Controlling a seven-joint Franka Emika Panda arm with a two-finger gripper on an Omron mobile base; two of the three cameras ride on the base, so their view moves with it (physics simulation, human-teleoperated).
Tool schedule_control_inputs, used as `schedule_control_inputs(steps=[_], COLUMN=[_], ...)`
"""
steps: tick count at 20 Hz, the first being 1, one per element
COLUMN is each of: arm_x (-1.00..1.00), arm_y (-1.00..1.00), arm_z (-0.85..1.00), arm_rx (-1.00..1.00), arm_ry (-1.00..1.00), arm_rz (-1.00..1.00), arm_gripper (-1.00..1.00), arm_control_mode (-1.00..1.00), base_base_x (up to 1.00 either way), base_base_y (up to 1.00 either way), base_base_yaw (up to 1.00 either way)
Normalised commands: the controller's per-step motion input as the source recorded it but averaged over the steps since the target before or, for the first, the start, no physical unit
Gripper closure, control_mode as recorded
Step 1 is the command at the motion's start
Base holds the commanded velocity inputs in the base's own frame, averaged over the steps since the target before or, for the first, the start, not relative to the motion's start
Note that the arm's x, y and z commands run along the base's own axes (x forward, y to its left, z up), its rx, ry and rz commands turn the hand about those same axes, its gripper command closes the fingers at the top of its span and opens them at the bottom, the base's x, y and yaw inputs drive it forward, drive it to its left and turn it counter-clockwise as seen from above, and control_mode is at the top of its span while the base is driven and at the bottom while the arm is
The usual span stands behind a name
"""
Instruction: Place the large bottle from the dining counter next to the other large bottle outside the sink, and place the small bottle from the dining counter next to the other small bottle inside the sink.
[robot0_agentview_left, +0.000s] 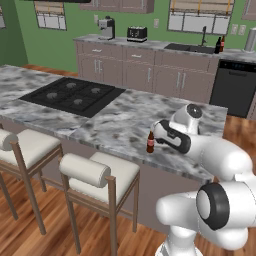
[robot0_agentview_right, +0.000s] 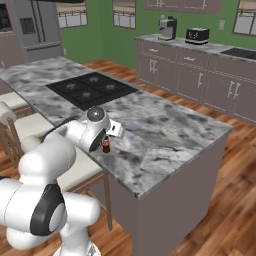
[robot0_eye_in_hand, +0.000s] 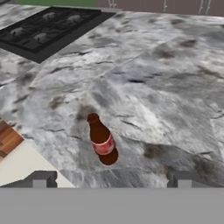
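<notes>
A small brown bottle (robot0_eye_in_hand: 103, 142) with a red label stands upright on the marble dining counter (robot0_eye_in_hand: 166, 87), near its stool-side edge. It also shows as the small bottle (robot0_agentview_left: 150, 142) just left of my hand, and as the bottle (robot0_agentview_right: 106, 145) under the wrist. My gripper (robot0_eye_in_hand: 113, 180) hovers just above and behind it, open, with one fingertip (robot0_eye_in_hand: 41, 179) on each side and nothing between them. On the back counter, two dark bottles (robot0_agentview_left: 219, 45) stand beside the sink (robot0_agentview_left: 192, 48). The large bottle of the dining counter is one of them.
A black cooktop (robot0_agentview_left: 72, 95) is set into the dining counter to the left. Three cushioned stools (robot0_agentview_left: 97, 172) stand along its near edge. A coffee machine (robot0_agentview_left: 106, 27) and a toaster (robot0_agentview_left: 136, 34) sit on the back counter, with a dishwasher (robot0_agentview_left: 234, 87) to the right.
</notes>
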Motion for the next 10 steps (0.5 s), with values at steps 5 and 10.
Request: schedule_control_inputs(steps=[5,10], arm_x=[0.00,0.00], arm_y=[0.11,0.11], arm_z=[-0.22,-0.17], arm_rx=[0.00,-0.06], arm_ry=[0.00,0.00], arm_rz=[0.00,0.00], arm_gripper=[-1.00,-1.00], arm_control_mode=[-1.00,-1.00], base_base_x=[0.00,0.00], base_base_y=[0.00,0.00], base_base_yaw=[0.00,0.00])
